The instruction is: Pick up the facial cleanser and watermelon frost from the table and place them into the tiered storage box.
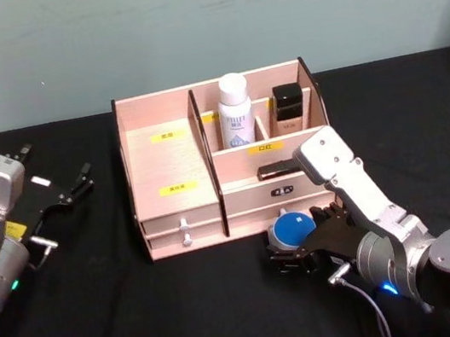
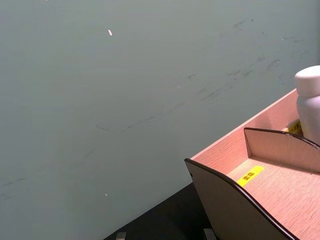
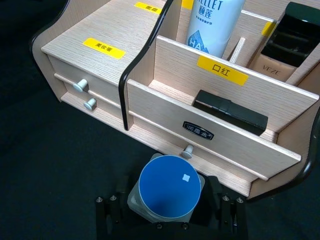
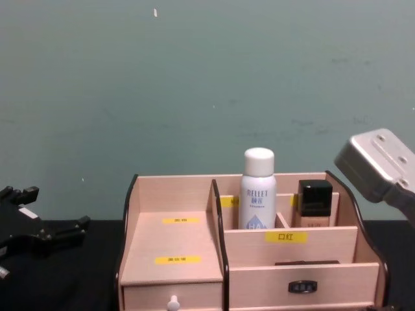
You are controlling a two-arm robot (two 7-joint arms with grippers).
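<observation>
Fingers (image 3: 222, 212) of right gripper (image 1: 296, 243) surround blue-lidded jar (image 3: 169, 187) beside box (image 1: 167, 156) (white bottle (image 1: 235, 110) inside); left gripper (image 1: 73, 189) idle.

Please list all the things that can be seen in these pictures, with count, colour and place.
table: 1, black cover, under everything
wall: 1, teal, behind
box: 1, pale wood with dark edges, mid-table
white bottle: 1, white, back compartment
capped bottle: 1, beige with black cap, back right compartment
flat case: 1, black, front right tray
jar: 1, blue lid, just before the box
right claw: 1, black, open around the jar
left claw: 1, black, left of the box
</observation>
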